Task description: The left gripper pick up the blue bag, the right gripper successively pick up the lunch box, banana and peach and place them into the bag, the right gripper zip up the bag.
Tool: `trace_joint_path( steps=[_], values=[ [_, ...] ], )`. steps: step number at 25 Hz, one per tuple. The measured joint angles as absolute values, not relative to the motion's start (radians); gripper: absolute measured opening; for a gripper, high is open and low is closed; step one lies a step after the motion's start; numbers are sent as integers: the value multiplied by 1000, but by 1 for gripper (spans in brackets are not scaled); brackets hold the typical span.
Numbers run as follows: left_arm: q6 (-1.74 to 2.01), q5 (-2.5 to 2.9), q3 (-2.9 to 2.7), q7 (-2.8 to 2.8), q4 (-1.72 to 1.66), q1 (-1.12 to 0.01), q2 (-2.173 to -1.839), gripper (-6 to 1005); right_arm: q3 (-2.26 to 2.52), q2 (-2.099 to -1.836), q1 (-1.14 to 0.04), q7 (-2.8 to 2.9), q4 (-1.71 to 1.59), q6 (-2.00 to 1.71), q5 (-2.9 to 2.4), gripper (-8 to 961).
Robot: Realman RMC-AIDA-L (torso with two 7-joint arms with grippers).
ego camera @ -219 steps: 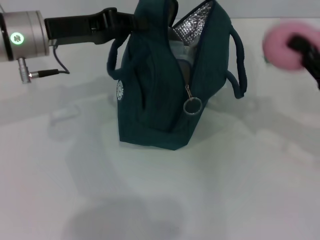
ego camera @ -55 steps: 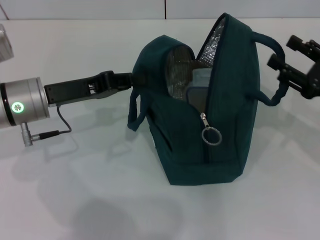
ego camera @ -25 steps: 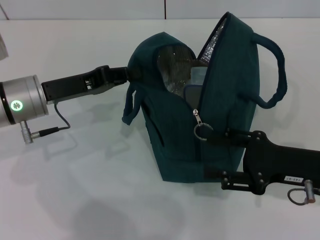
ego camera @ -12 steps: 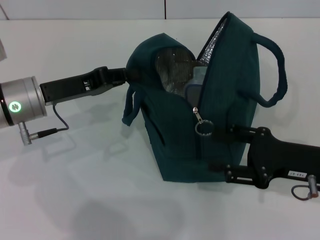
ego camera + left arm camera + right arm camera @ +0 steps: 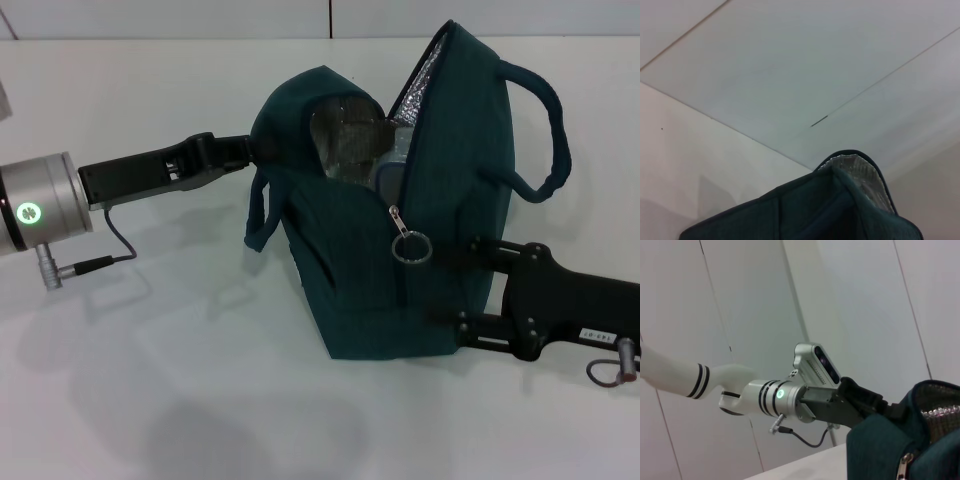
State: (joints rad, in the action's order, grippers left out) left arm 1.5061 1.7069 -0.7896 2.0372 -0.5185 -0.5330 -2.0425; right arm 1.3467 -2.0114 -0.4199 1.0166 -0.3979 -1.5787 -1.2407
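Tabletop (image 5: 150, 400) is plain white, backed by pale panelled wall (image 5: 850, 300). Blue bag (image 5: 450, 180) is stood upright mid-table, mouth gaping, foil lining shown. Its left rim is clamped by the left gripper (image 5: 245, 150). Right gripper (image 5: 450, 285) is pressed against the bag beside the ring pull (image 5: 411, 247); ring not pinched, fingers open.

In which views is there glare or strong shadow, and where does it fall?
Head view: the blue bag shows bright glints on its foil lining, and soft shadows lie on the table. Right wrist view: the left gripper appears dark against a pale wall.
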Motion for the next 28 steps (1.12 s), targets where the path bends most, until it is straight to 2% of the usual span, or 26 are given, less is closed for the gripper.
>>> trace_joint_path(
  steps=[26, 28],
  values=[
    [1511, 1707, -790, 2026, -514, -532, -2052, 165, 1360, -2025, -476, 1012, -388, -1538, -1230, 634],
    [1517, 1707, -791, 2026, -514, -532, -2053, 166, 1358, -2026, -475, 1012, -388, -1531, -1226, 564]
  ],
)
